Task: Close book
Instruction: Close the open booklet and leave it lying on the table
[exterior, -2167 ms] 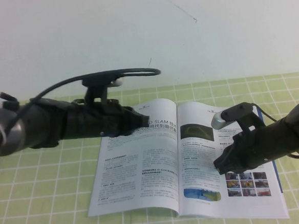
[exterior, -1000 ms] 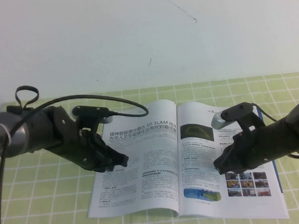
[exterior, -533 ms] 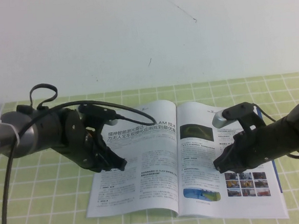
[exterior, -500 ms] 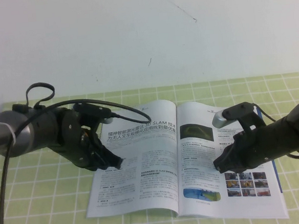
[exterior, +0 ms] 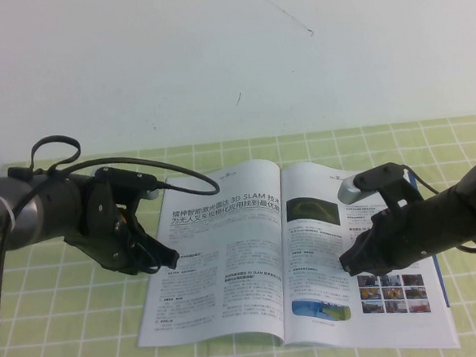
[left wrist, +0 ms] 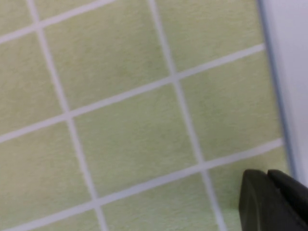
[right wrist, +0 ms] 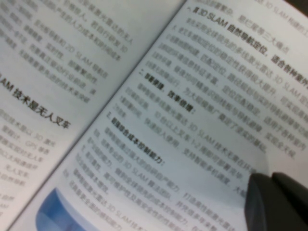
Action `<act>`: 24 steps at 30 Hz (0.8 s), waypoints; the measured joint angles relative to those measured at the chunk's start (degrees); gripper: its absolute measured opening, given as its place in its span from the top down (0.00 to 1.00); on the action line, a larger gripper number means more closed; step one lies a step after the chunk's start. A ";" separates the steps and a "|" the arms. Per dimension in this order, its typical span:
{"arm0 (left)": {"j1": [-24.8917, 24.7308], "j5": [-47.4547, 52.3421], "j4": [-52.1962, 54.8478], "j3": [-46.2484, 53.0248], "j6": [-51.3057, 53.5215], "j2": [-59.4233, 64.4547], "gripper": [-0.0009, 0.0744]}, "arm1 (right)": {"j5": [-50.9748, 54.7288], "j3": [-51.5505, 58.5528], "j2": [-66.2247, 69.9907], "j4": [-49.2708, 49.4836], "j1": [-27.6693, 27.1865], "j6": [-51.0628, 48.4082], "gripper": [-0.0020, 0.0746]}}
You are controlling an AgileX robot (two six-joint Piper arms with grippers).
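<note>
An open book [exterior: 235,260] lies flat on the green checked cloth, its printed pages facing up. My left gripper [exterior: 169,261] is low at the outer edge of the left page, fingers shut with nothing between them. In the left wrist view the left gripper [left wrist: 267,177] hangs over bare cloth, with the book's edge [left wrist: 291,72] just beside it. My right gripper [exterior: 348,265] is shut and rests its tip on the right page. The right wrist view shows the right gripper [right wrist: 272,179] against the printed page [right wrist: 159,115] near the book's centre fold.
The green cloth [exterior: 68,321] with white grid lines covers the table, and a white wall stands behind it. The left arm's black cable [exterior: 180,168] loops above the cloth beside the book's top left corner.
My left arm has drawn back from over the left page and dropped leftward to that page's outer edge. The right arm and the book have stayed put.
</note>
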 joint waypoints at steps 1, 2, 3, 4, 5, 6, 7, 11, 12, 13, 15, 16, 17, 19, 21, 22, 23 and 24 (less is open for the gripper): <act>-0.44 0.00 0.00 0.00 -0.05 0.00 0.99 | 0.00 -0.05 0.00 0.00 0.00 0.00 0.98; -0.83 0.00 0.00 0.00 -0.05 0.00 0.99 | 0.00 -0.05 0.00 0.00 0.00 0.00 0.98; -1.33 0.00 -0.15 0.00 -0.05 0.00 0.99 | 0.00 -0.05 0.00 0.00 0.00 0.00 0.98; -1.72 0.00 -0.14 0.00 -0.05 0.00 0.99 | 0.00 -0.05 0.00 0.00 0.00 0.00 0.98; -2.23 0.00 -0.14 0.00 -0.05 0.00 0.99 | 0.00 -0.05 0.00 0.00 0.00 0.00 0.98; -2.58 0.00 -0.27 0.00 -0.05 0.00 0.99 | 0.00 -0.05 0.00 0.00 0.00 0.00 0.98; -2.81 0.00 -0.39 0.00 -0.05 0.00 0.99 | 0.00 -0.05 0.00 0.00 0.00 0.00 0.98; -3.49 0.00 -0.53 0.00 -0.05 0.14 0.99 | 0.00 -0.05 0.00 0.09 0.00 0.00 0.98; -3.59 0.00 -0.98 0.00 -0.05 0.14 0.99 | 0.00 -0.05 0.00 0.09 0.00 0.00 0.98; -3.59 0.00 -1.66 0.00 -0.05 0.31 0.99 | 0.00 -0.05 0.00 0.09 0.00 0.00 0.98; -3.59 0.00 -3.76 -0.10 0.31 0.34 0.99 | 0.00 -0.05 0.00 0.09 0.00 0.00 0.98; -3.59 0.00 -5.16 -0.21 1.01 0.44 0.99 | 0.00 -0.05 0.00 0.09 0.00 0.00 0.98; -3.59 0.00 -7.80 -0.22 2.29 0.48 0.99 | 0.00 -0.05 0.00 0.09 0.00 0.00 0.98; -3.59 0.00 -14.88 -0.22 6.17 0.57 0.99 | 0.00 -0.05 0.00 0.09 0.00 0.00 0.98; -4.04 0.00 -24.25 -0.22 12.39 0.80 0.99 | 0.00 -0.05 0.00 0.09 0.00 0.00 0.98; -4.34 0.23 -28.26 -0.22 15.25 1.06 0.99 | 0.00 -0.05 0.00 0.09 0.00 0.00 0.98; -4.93 0.47 -33.47 -0.22 18.92 1.30 0.99 | 0.00 -0.05 0.00 0.09 0.00 0.00 0.98; -5.64 0.78 -38.60 -0.22 22.70 1.44 0.99 | 0.00 -0.05 0.00 0.09 0.00 0.00 0.98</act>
